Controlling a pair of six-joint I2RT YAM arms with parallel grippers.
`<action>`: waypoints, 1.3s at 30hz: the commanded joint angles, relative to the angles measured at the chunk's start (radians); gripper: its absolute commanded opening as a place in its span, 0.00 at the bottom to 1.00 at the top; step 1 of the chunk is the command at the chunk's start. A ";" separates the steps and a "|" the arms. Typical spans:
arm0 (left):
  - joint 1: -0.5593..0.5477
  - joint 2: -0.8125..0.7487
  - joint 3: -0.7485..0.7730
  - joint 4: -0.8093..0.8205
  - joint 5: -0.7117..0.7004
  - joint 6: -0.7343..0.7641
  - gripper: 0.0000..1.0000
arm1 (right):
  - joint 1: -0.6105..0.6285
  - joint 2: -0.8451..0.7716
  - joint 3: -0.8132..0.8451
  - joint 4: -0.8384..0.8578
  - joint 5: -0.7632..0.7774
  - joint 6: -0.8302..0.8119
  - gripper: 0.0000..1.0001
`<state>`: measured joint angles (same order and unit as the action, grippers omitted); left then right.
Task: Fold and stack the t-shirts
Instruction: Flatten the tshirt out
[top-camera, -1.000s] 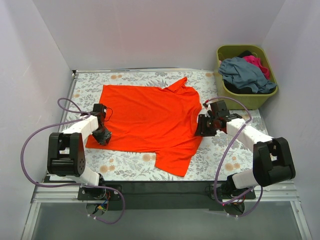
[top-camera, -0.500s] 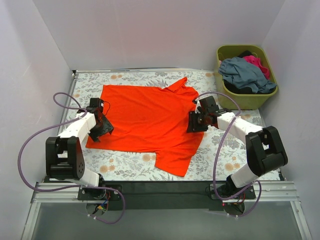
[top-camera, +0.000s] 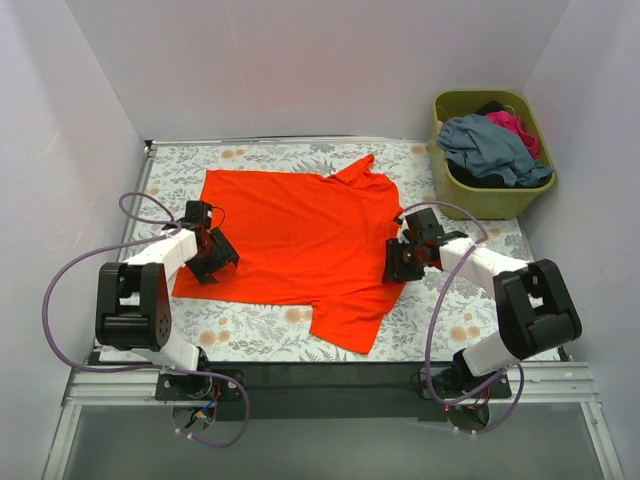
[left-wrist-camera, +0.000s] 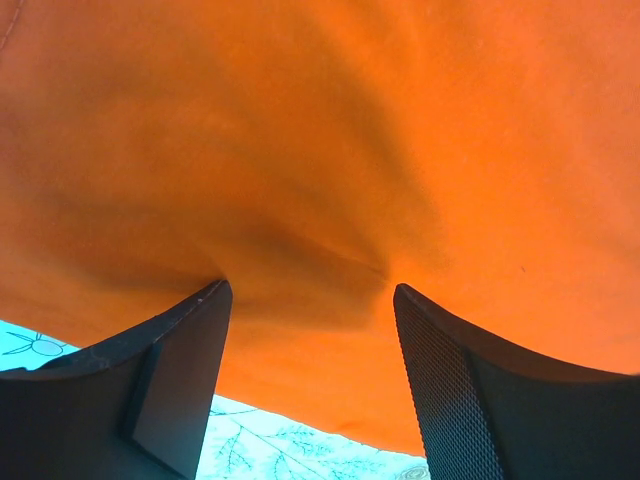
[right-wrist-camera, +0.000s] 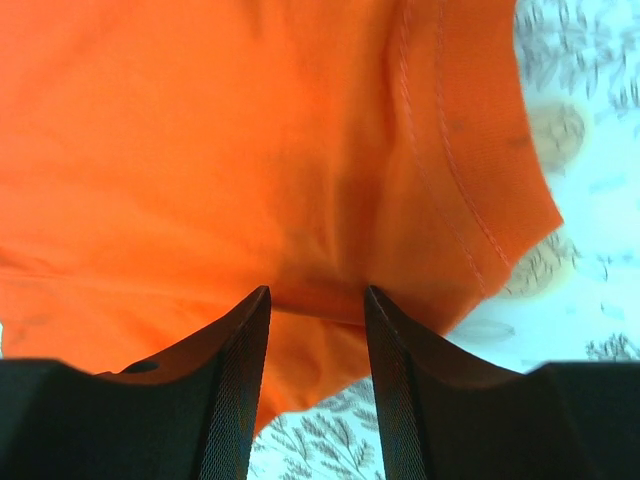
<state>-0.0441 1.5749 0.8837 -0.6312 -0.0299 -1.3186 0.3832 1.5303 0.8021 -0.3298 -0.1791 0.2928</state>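
The orange-red t-shirt lies spread flat on the flower-patterned table, stretching between the two grippers; one sleeve points away from them, the other towards the arm bases. The left gripper sits on the shirt's left edge, fingers wide apart, tips down on slightly puckered cloth and nothing pinched. The right gripper sits on the opposite edge, fingers about halfway apart; a dark crease lies at the tips, a stitched hem just to its right, and no firm hold shows. Beyond and to the right of the right gripper stands the olive-green basket, well apart, holding a grey-blue shirt, a magenta shirt and something dark.
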 joint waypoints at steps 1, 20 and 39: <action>-0.005 -0.001 -0.104 -0.005 0.102 -0.027 0.62 | -0.024 -0.062 -0.104 -0.095 0.003 0.022 0.43; 0.016 -0.345 -0.059 -0.190 0.179 -0.050 0.60 | -0.066 -0.388 -0.075 -0.195 -0.019 0.025 0.56; -0.036 0.217 0.212 0.011 0.090 -0.074 0.57 | 0.105 0.152 0.322 -0.015 -0.028 -0.017 0.45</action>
<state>-0.0792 1.7702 1.1072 -0.6266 0.0937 -1.3521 0.4675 1.6485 1.0920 -0.3691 -0.2119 0.2893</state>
